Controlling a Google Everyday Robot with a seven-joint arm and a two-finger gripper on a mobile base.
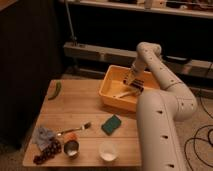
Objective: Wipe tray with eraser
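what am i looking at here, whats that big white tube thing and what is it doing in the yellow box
The big white tube is the arm of a mobile robot. It bends up from the lower right and reaches back down into the box. There is only one picture of this moment, taken from a camera looking down on a wooden table.

The yellow box is a plastic tray. The arm's hand sits inside it, low over the floor of the tray, at a small striped eraser. A pale strip lies in the tray beside it.

On the table: a green sponge, a white cup, a fork, a small metal can, dark grapes, a grey cloth and a green vegetable.
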